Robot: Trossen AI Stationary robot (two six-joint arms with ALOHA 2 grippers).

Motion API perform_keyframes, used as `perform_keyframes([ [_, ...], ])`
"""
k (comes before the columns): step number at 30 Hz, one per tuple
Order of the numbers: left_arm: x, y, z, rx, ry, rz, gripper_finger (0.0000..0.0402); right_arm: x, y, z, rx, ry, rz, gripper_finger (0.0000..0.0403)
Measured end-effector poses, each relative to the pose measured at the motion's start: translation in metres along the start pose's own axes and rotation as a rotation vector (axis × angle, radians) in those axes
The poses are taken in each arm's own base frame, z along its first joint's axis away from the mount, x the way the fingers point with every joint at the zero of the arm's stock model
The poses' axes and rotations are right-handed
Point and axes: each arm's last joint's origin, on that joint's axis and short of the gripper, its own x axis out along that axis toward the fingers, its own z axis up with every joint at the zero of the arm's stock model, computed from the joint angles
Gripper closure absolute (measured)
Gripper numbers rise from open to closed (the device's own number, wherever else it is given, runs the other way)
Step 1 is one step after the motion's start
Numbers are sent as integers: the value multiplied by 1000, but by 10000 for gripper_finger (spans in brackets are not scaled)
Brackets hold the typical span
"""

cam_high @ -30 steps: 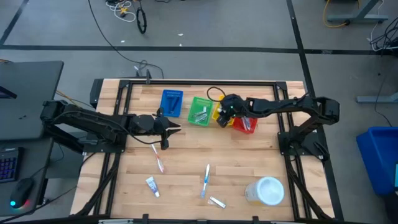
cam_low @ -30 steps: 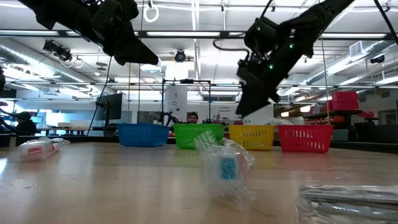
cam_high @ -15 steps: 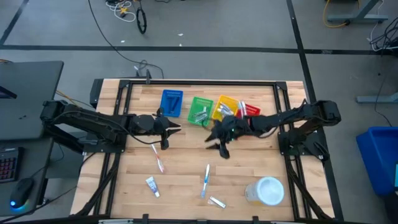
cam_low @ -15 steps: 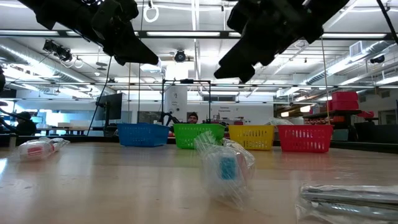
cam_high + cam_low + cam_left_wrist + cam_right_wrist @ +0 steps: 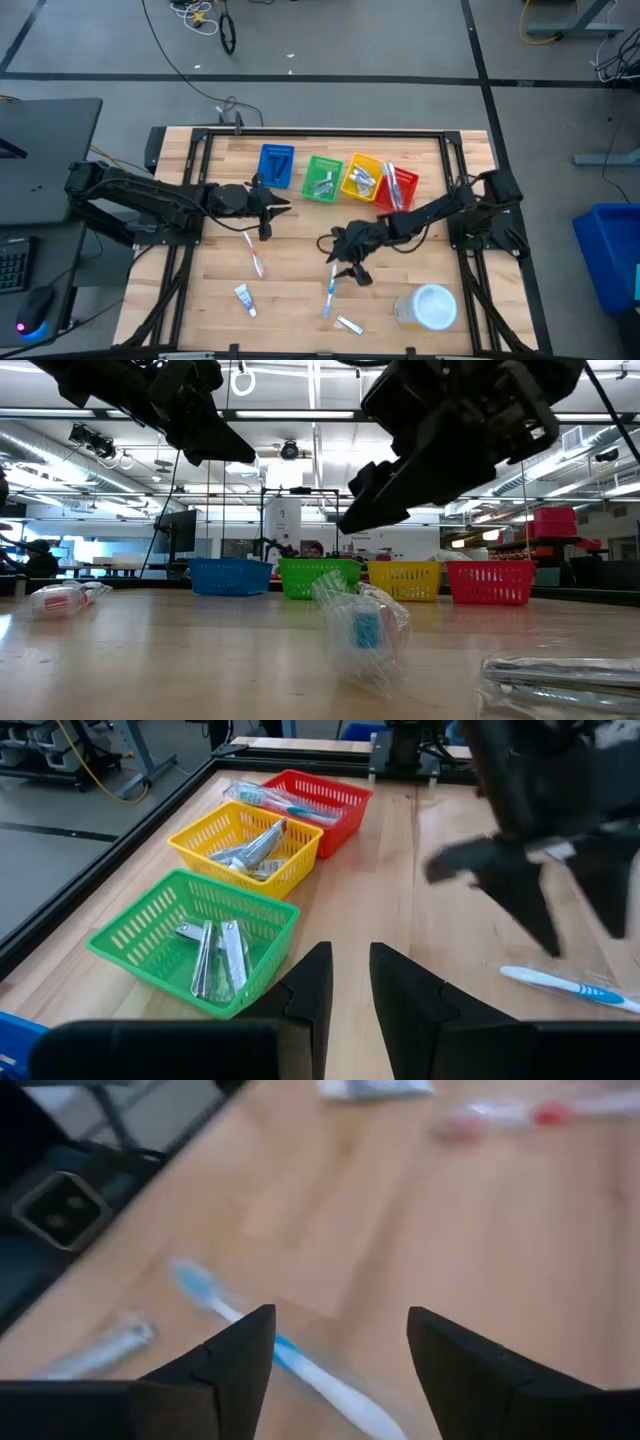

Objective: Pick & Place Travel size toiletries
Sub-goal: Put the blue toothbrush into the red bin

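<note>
From above, your right gripper [image 5: 347, 262] hangs spread just beside the slim blue toothbrush [image 5: 330, 287]. Right wrist view: glossy plastic toothbrush lies between the wide-apart fingers [image 5: 230, 1355]. Left gripper [image 5: 345, 982]: narrow gap, empty, near the green mesh basket [image 5: 140, 935].

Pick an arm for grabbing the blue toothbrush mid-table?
Right. The right gripper hangs open just above the blue toothbrush. The left gripper sits farther off, near the blue basket.
</note>
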Motion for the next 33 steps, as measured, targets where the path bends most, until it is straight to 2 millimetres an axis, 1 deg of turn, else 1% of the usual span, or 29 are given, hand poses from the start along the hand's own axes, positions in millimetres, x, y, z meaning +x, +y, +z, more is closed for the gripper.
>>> perform_keyframes([
  [3, 0, 0, 0, 0, 1, 0, 323, 15, 11, -3, -43, -48, 91, 171],
  [5, 0, 0, 0, 1, 2, 0, 323, 25, 18, -8, -70, -52, 144, 177],
  [8, 0, 0, 0, 1, 3, 0, 323, 38, 27, -21, -103, -7, 175, 186],
  [10, 0, 0, 0, 1, 4, 0, 323, 43, 30, -26, -126, 5, 164, 190],
  [14, 0, 0, -1, 1, 4, 0, 323, 45, 31, -20, -161, -23, 82, 195],
  [16, 0, 0, 0, 1, 4, 0, 322, 45, 30, -21, -192, -15, 60, 196],
  [19, 0, 0, -1, 1, 5, 0, 322, 47, 29, -24, -199, -4, 61, 195],
  [25, 0, 0, -1, 1, 5, 1, 322, 47, 28, -25, -180, 2, 59, 194],
  [27, 0, 0, -1, 1, 5, 0, 322, 48, 27, -20, -172, 29, 59, 198],
  [30, 0, 0, 0, 1, 4, 0, 322, 50, 27, -8, -164, 89, 65, 203],
  [33, 0, 0, 0, 2, 4, 0, 322, 50, 26, 3, -200, 184, 76, 206],
])
